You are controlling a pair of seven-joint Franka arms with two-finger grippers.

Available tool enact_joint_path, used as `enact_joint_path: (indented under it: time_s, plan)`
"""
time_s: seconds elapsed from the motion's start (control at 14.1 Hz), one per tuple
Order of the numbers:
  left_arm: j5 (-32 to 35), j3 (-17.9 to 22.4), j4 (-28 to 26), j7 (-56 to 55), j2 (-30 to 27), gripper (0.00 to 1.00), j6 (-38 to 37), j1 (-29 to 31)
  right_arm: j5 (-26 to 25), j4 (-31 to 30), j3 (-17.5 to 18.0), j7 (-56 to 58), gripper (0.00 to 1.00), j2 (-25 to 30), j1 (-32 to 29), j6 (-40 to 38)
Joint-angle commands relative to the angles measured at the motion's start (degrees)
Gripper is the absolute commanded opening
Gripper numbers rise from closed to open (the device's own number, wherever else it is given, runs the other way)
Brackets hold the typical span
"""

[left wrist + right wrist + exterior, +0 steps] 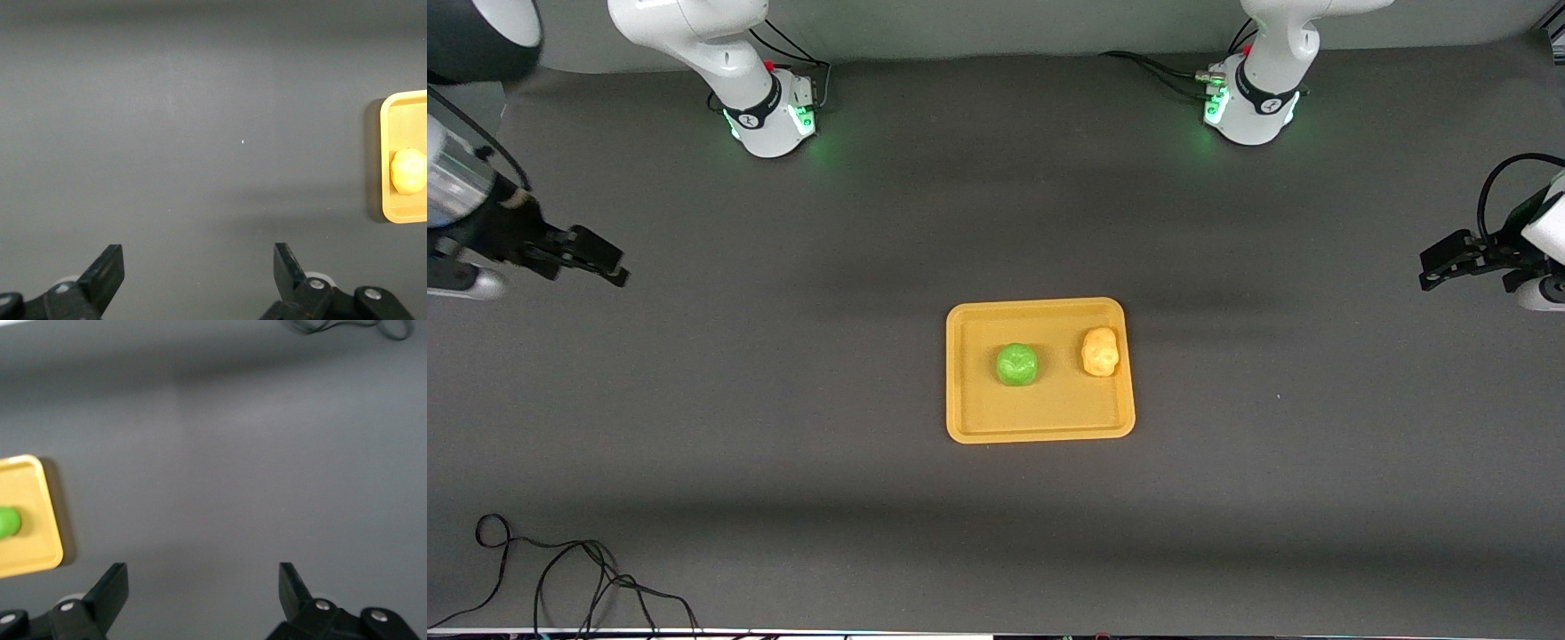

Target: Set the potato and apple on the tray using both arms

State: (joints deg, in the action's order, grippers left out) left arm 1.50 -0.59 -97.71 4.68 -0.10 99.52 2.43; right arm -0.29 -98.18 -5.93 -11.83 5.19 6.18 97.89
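Both items rest on the tray (1040, 427): apple (1016, 364) near its centre, potato (1100, 351) beside it toward the left arm's end; the task looks complete. Left gripper (1440, 264) and right gripper (600, 260) hover over bare dark surface (783, 427), jaws apart, empty. Cables (560, 578) lie at the surface's near edge.

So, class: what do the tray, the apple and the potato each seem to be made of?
The tray looks like moulded plastic: even orange-yellow, rounded corners, low rim. The apple seems to be a glossy fake, probably plastic, given its shine and mottled green. The potato looks matte and lumpy, possibly foam or plastic; the material cannot be told for sure.
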Motion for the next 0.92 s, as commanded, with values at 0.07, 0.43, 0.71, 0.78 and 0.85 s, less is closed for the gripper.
enact_joint_path:
  time_s: [0.07, 0.43, 0.71, 0.78, 0.85]
  plan:
    - [-0.45, -0.2, -1.52, 0.77, -1.75, 1.0, 0.41, 0.29, -0.33, 2.64, 4.15, 4.77, 1.0, 0.87, -8.1, -6.47]
    - [-0.45, -0.2, -1.96, 0.77, -1.66, 1.0, 0.32, 0.38, 0.37, 2.21, 7.33, 9.89, 1.0, 1.4, -12.51, -10.16]
    - [-0.54, -0.2, -2.14, 0.5, -1.75, 1.0, -0.03, 0.29, 1.43, 1.85, 7.42, 13.85, 1.0, 1.14, -12.42, -11.23]
    - [-0.54, -0.2, -2.14, 0.33, -1.75, 1.0, 0.06, 0.29, 1.43, 1.85, 7.42, 13.85, 1.0, 1.14, -12.42, -11.32]
    - [-0.54, -0.2, -2.05, 0.24, -1.75, 1.0, 0.06, 0.29, 1.43, 1.85, 7.42, 13.85, 1.0, 1.22, -12.34, -11.32]
